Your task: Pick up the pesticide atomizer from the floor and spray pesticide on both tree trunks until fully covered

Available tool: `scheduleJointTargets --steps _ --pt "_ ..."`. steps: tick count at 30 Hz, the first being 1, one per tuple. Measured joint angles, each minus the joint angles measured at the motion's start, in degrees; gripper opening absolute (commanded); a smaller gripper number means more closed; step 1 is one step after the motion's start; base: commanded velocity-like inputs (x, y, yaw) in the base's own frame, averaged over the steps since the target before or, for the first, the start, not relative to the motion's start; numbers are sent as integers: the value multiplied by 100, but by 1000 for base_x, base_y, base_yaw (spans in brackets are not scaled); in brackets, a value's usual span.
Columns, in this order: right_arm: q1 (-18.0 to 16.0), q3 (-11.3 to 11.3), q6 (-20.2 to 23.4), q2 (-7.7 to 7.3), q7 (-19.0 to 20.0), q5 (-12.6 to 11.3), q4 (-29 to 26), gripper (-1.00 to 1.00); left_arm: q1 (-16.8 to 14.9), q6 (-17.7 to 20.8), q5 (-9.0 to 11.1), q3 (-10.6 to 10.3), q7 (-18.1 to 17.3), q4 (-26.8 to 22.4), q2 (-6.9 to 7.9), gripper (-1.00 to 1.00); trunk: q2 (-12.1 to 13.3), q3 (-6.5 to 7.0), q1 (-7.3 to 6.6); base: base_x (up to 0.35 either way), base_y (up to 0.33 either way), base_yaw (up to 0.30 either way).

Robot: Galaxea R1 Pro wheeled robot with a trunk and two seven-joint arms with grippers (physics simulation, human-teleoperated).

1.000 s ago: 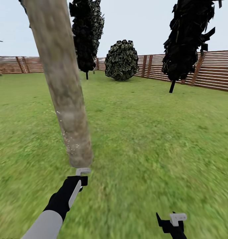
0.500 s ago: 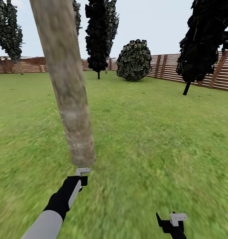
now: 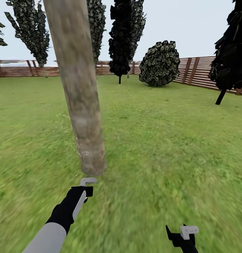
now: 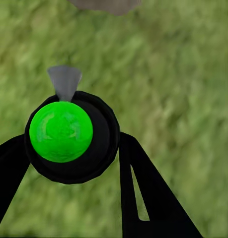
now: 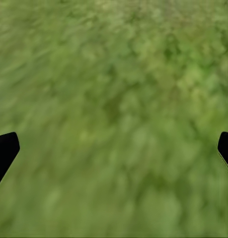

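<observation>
We see our left gripper (image 4: 69, 163) clenched on the pesticide atomizer (image 4: 61, 131), its two black fingers (image 4: 143, 188) pressing the round black body with the green top from both sides, and the grey nozzle (image 4: 64, 82) points over the grass (image 3: 163, 147) toward the foot of the tree trunk (image 3: 82, 105), which stands just beside the gripper. Our right gripper (image 5: 114, 148) is released, with its fingertips (image 5: 4, 148) far apart, and it hangs above bare grass, well apart from the trunk.
</observation>
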Motion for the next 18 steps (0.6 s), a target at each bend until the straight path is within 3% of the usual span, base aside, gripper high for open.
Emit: scheduleJointTargets --steps 18 --pt "0 0 0 0 2 0 0 100 0 -9 9 -17 0 2 -8 -100 0 0 0 111 -275 278"
